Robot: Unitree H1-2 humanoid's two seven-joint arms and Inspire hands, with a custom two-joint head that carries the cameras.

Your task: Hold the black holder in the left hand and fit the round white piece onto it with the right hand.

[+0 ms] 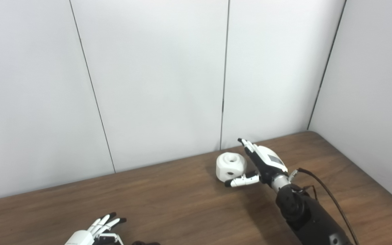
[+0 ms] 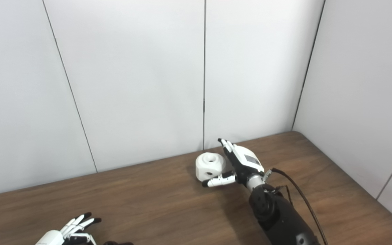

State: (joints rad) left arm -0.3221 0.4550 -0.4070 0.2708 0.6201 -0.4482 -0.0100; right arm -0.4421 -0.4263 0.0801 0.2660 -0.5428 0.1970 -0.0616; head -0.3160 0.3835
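Hand (image 1: 262,165) on right beside white piece (image 1: 230,166), fingers spread.

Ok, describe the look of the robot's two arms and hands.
Right hand: white shell with a grey rectangular patch, black palm, white fingers tipped black, silver wrist, glossy black forearm with a thin black cable looping alongside. Left hand: white, black-tipped fingers; its arm is out of view.

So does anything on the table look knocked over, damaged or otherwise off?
Nothing stands out. The round white piece sits intact on the table, the open right robot hand beside it. The black holder is mostly cut off.
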